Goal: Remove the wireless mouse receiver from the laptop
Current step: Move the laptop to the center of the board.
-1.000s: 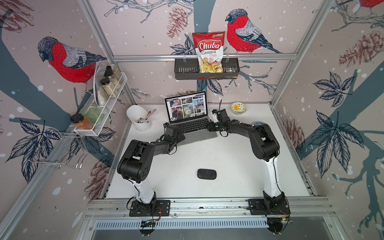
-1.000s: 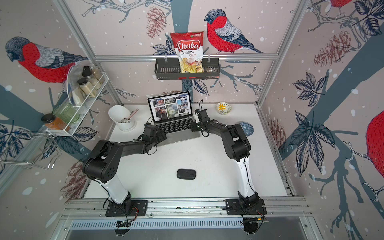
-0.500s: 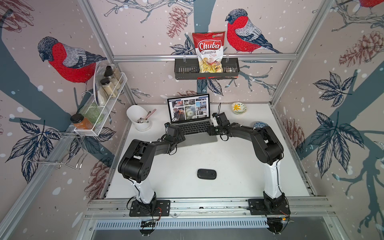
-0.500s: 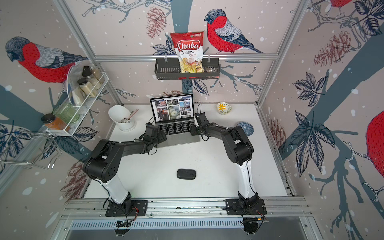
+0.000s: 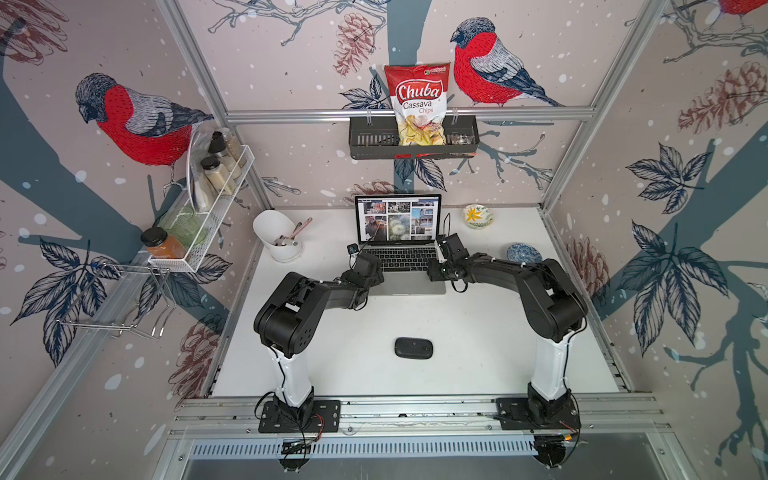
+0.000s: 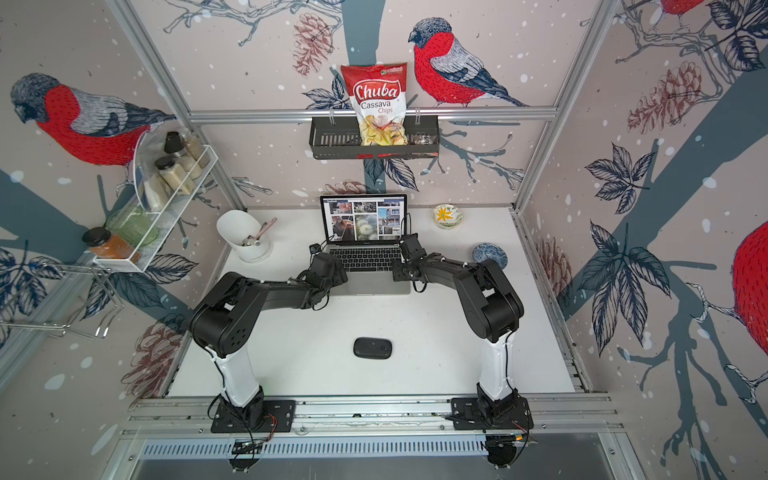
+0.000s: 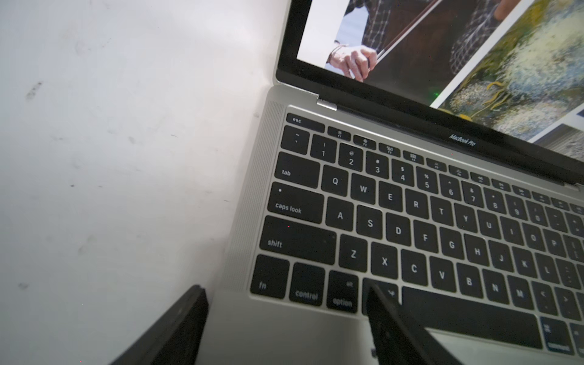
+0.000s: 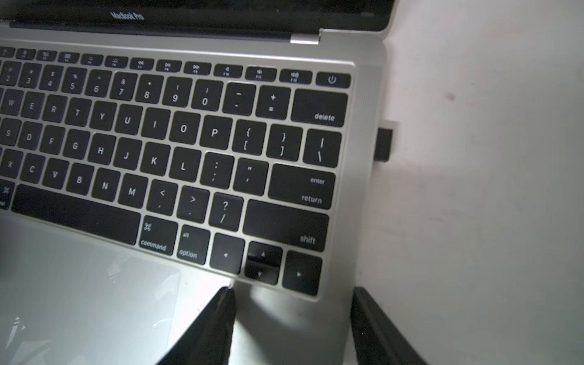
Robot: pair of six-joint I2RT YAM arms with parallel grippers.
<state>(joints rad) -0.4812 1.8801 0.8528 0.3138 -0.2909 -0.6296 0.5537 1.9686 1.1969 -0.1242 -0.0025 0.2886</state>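
Since a second ago the slim silver laptop (image 5: 407,284) has swung square and slid rightward on the matte white table (image 8: 474,205). My left hand (image 7: 284,288) gapes wide astride its front left corner, and my right hand (image 8: 293,289) stands open astride its right edge. The receiver (image 8: 385,143), a boxy black stub, juts from that side beside the backslash key.

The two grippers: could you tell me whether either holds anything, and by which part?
Nothing is held. The left gripper and right gripper both stand open, each straddling a side edge of the laptop; the wireless mouse receiver is untouched.
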